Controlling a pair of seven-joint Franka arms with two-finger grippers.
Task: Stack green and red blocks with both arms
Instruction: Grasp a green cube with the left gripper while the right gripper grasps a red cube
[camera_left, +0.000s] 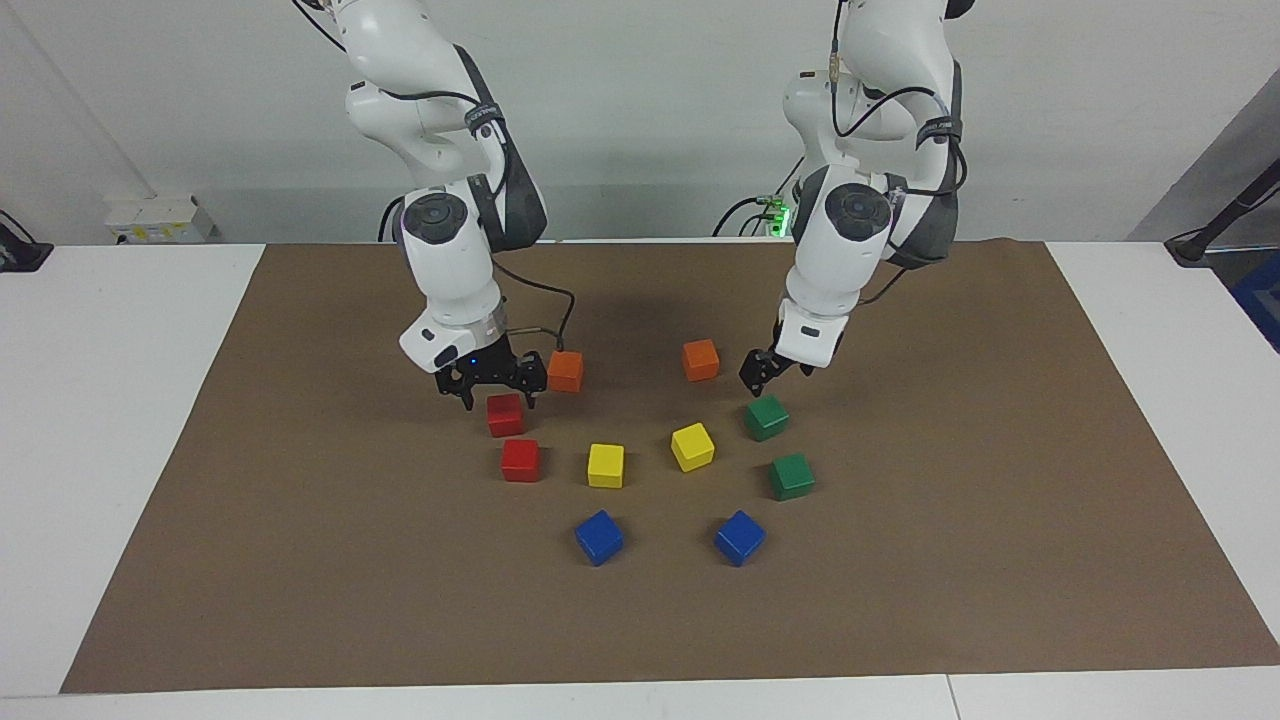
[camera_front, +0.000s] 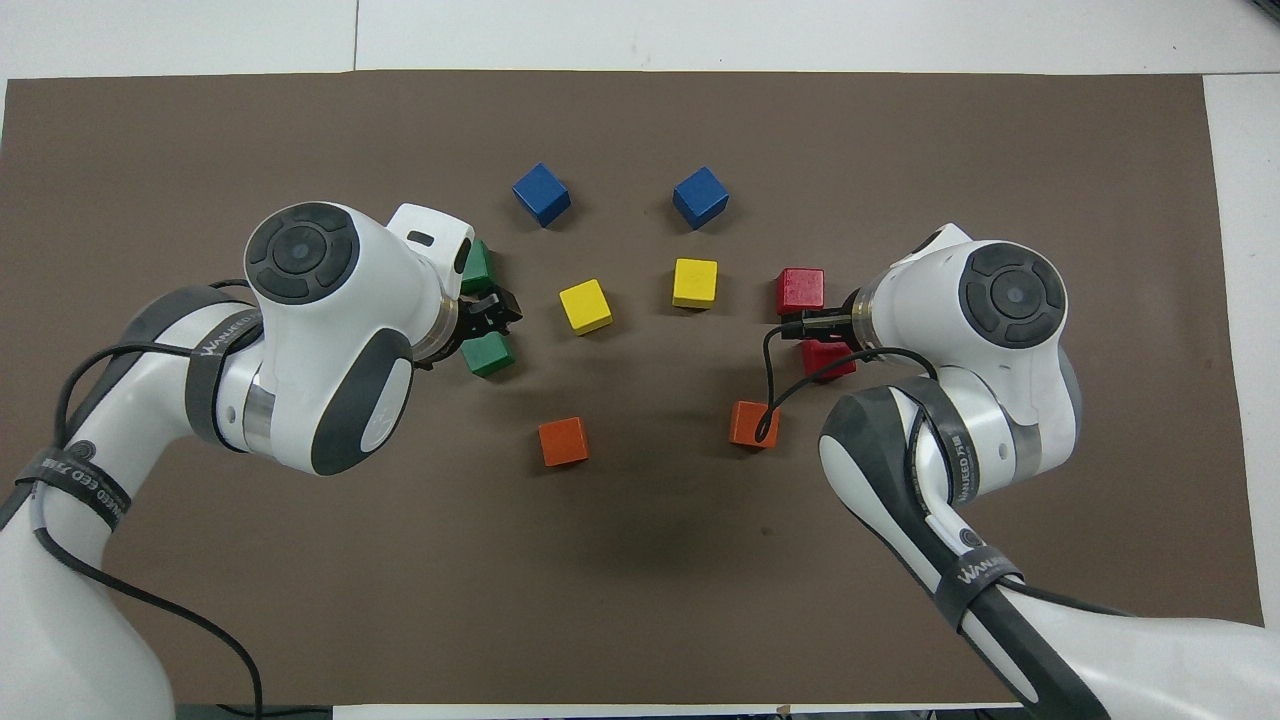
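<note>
The facing view looks from high across the counter (camera_left: 130, 400) toward both robot bases, taking in the whole brown mat (camera_left: 950, 560). The overhead view looks steeply down from above the robots' end. Both share the mat and its blocks, half a turn apart.

A: What colours are the cubes?

B: Two red blocks (camera_left: 505, 414) (camera_left: 520, 460), two dark green blocks (camera_left: 766, 417) (camera_left: 792, 476), two orange cubes (camera_left: 565, 371) (camera_left: 700, 360), two yellow cubes (camera_left: 605, 465) (camera_left: 692, 446) and two blue cubes (camera_left: 599, 537) (camera_left: 739, 537), each plain, no pattern.

A: And underneath?

B: A flat brown mat (camera_left: 300, 560) on a white counter (camera_left: 90, 400).

A: The arms?

B: Glossy white with dark grey bands (black cables too); the left claw (camera_left: 760, 375) and right claw (camera_left: 492, 380) are black.
</note>
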